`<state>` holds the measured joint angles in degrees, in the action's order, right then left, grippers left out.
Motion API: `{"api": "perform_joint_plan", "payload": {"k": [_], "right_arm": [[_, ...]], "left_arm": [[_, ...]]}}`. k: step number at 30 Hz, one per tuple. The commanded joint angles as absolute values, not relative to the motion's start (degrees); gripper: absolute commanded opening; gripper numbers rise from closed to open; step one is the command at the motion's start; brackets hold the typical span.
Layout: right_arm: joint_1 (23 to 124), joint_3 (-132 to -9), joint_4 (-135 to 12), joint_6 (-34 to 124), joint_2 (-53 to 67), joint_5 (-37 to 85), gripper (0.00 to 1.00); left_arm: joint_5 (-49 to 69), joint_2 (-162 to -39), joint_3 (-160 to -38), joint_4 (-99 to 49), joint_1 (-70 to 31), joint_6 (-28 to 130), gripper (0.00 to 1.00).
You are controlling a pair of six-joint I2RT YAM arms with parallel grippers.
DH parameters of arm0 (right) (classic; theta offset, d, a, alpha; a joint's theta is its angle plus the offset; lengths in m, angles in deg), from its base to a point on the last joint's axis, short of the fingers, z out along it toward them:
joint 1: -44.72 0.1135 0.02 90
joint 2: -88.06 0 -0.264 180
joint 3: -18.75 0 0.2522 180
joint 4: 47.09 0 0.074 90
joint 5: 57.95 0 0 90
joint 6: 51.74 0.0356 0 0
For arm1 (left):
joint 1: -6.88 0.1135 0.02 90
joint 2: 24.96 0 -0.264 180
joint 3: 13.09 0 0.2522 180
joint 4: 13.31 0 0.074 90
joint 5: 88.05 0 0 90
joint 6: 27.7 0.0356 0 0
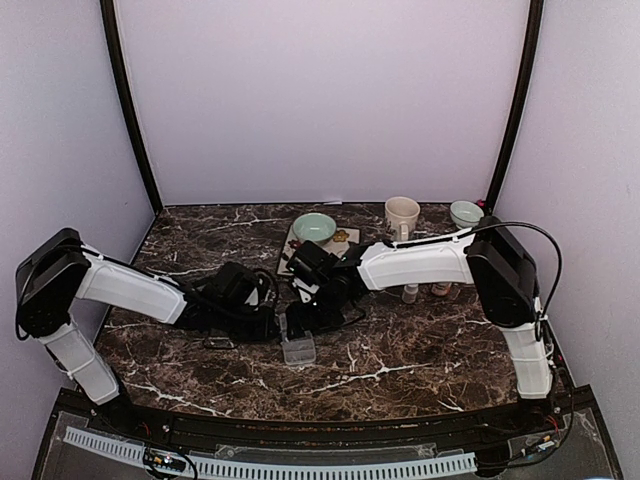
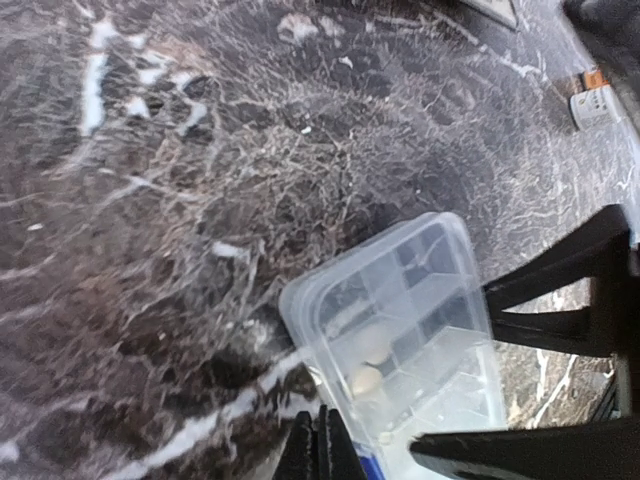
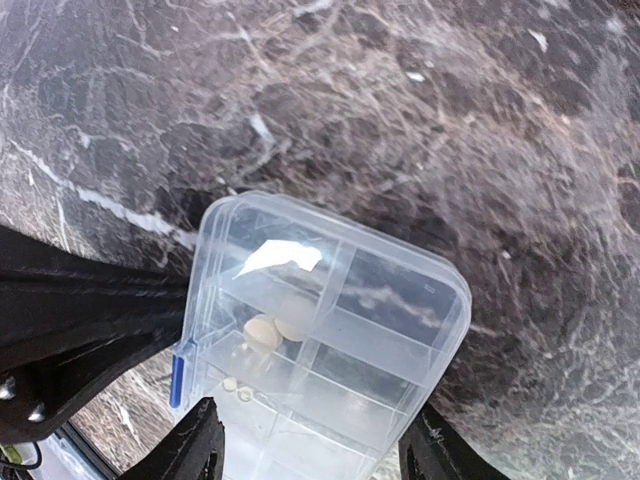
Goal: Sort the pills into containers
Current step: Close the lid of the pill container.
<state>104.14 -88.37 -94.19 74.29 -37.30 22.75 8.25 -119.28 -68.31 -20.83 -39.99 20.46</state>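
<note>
The clear pill box [image 3: 330, 330] with its square containers lies on the marble, lid down, and shows small in the top view [image 1: 298, 348]. My right gripper [image 3: 312, 445] straddles it, one finger against each long side, part open. Two pale pills [image 3: 275, 328] sit in one compartment and two tinier ones [image 3: 238, 389] in the one beside it, near the blue latch [image 3: 177, 372]. My left gripper [image 2: 322, 445] is shut on what seems to be the box's thin edge [image 2: 310, 330]; the pills [image 2: 367, 378] show through the plastic.
At the back stand a green bowl [image 1: 314, 227] on a mat, a cream mug [image 1: 402, 215] and a small bowl [image 1: 465, 212]. Two small bottles [image 1: 425, 292] stand under the right arm. Both arms meet over the table's middle.
</note>
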Motion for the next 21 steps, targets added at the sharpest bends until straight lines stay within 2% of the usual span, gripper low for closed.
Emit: {"api": "perform_joint_plan", "payload": {"k": [1, 21], "right_arm": [[105.2, -83.9, -94.9, 74.0, -44.6, 23.4, 0.59], [105.2, -84.9, -95.3, 73.7, -45.2, 22.9, 0.59]], "left_arm": [[7.2, -114.5, -67.1, -22.4, -40.0, 19.3, 0.00], [8.8, -108.0, -61.5, -24.8, -39.9, 19.0, 0.00]]}}
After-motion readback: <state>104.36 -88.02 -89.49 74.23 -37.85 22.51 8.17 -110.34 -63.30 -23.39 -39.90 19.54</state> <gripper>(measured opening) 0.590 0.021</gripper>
